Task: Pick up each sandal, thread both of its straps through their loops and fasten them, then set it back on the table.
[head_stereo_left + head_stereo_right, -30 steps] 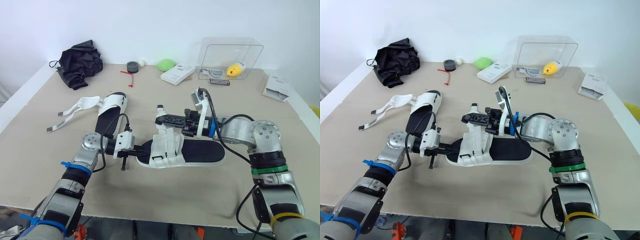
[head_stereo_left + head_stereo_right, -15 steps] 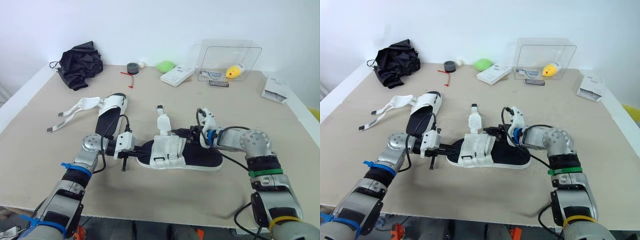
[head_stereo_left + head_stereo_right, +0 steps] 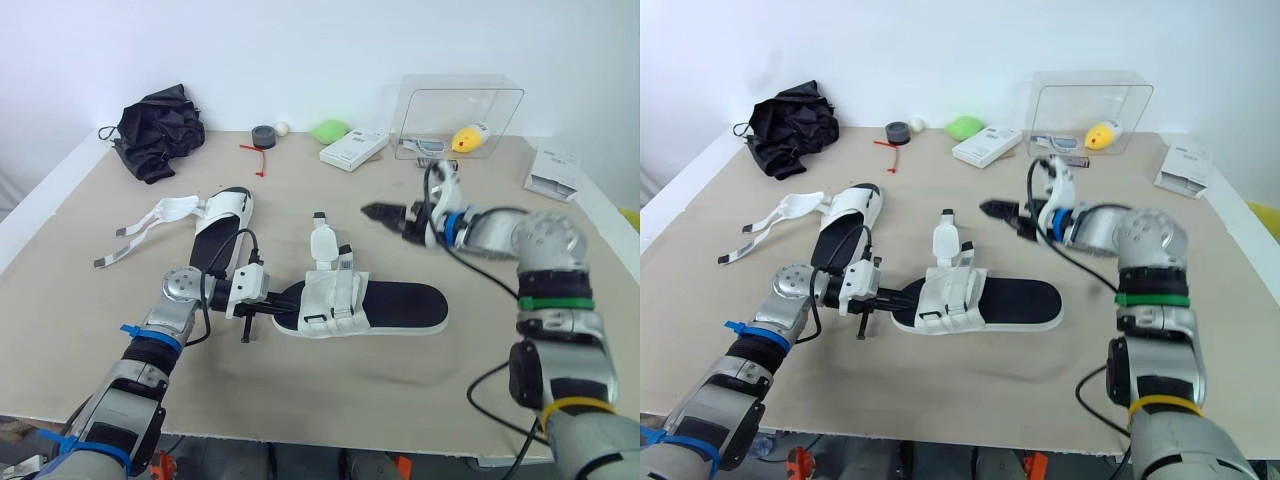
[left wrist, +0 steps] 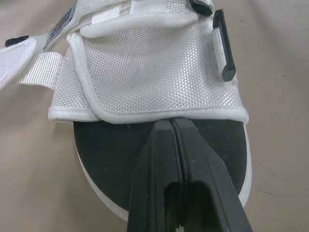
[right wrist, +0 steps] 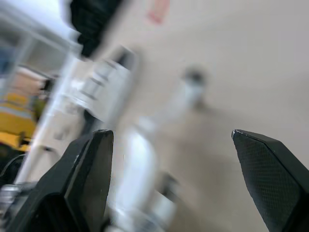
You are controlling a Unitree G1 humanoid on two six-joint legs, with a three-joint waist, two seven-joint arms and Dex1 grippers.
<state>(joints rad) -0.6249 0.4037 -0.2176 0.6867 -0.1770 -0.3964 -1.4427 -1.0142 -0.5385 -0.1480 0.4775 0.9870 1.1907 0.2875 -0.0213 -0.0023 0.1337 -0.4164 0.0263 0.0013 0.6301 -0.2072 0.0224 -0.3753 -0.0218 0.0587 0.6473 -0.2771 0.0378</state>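
Note:
The near sandal (image 3: 395, 304), black sole with white straps (image 3: 333, 297), lies flat at the table's middle. One strap (image 3: 323, 241) stands upright from it, unfastened. My left gripper (image 3: 278, 311) is shut, its fingertips (image 4: 173, 126) resting on the black footbed at the toe, just under the white upper (image 4: 145, 77). My right gripper (image 3: 384, 214) hovers above and behind the sandal, open, with nothing between its fingers (image 5: 91, 169). The second sandal (image 3: 223, 224) lies at the left, its loose straps (image 3: 148, 222) spread toward the table's left edge.
Along the back stand a black cloth (image 3: 160, 125), a tape roll (image 3: 265, 133), a green lump (image 3: 331, 130), a white box (image 3: 354, 148) and a clear case (image 3: 460, 115) with a yellow item (image 3: 470, 138). A white packet (image 3: 555, 175) lies at the right edge.
My right gripper opened, let go of the strap and swung back from the sandal. The sandal settled flat, strap left upright. The left gripper stayed put.

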